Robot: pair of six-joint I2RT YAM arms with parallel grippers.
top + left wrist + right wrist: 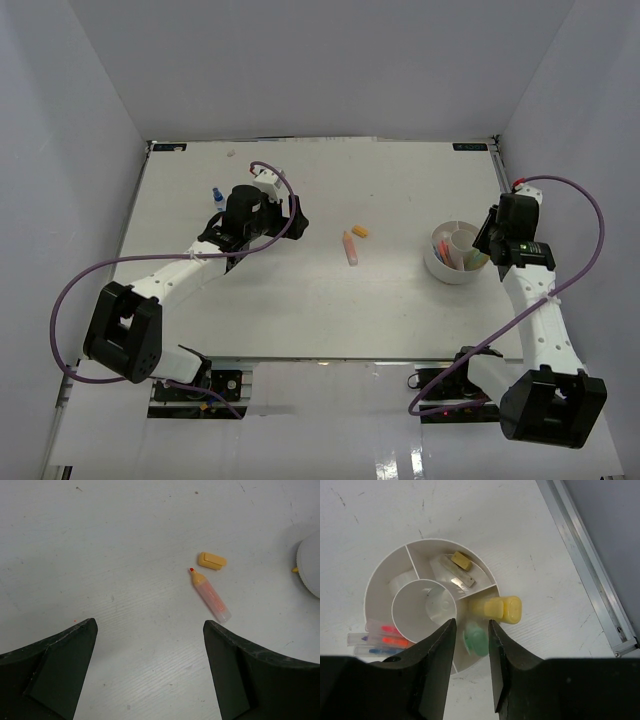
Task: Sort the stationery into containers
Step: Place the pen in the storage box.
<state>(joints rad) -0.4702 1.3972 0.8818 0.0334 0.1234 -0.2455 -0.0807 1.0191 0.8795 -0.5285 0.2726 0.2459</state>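
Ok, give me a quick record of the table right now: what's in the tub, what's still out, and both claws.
tub: white, round, with inner dividers
in tub: yellow marker, green piece, thin pens, tan block
still out: orange highlighter, uncapped; cap lying beside its tip, not touching; blue-capped bottle by the left arm
left claw: open, empty, pointed toward the highlighter
right claw: over the tub, jaws slightly parted, green piece showing between them; grip unclear
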